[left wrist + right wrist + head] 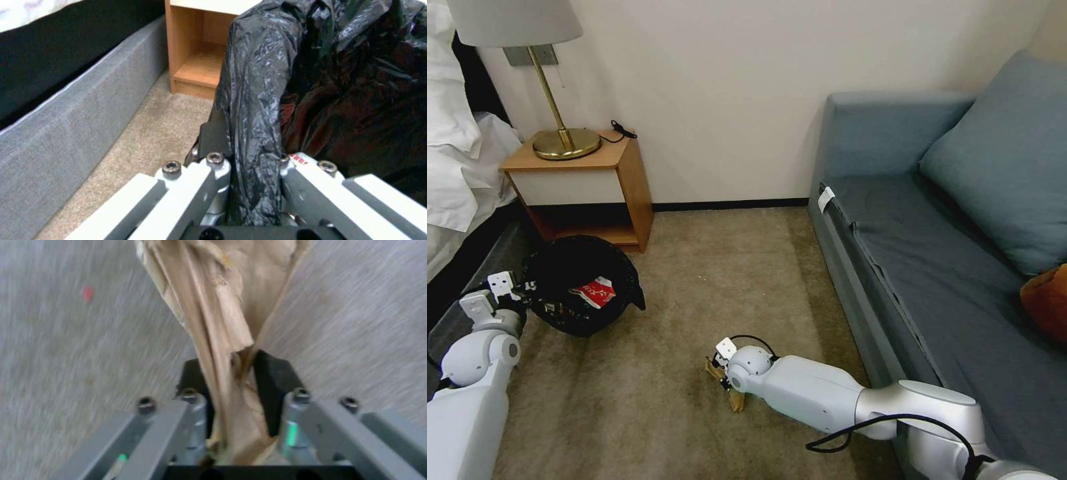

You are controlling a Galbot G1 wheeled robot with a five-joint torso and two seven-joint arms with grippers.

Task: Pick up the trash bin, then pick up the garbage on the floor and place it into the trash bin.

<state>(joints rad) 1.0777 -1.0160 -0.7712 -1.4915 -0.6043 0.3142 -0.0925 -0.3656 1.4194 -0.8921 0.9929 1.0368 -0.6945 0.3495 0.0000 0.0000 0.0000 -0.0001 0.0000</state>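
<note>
On beige carpet between bed and sofa, the left pincer point(249, 173) pinches the trash bin point(584, 283) by its bag-covered rim, keeping it handy; the right pincer point(231, 380) clamps the tan paper wrapper point(222, 306) near the floor.

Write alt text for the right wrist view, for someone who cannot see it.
The right tool is shut on a tan crumpled paper wrapper, which sticks out from between its two black pads. Beige carpet lies behind it, blurred.
</note>
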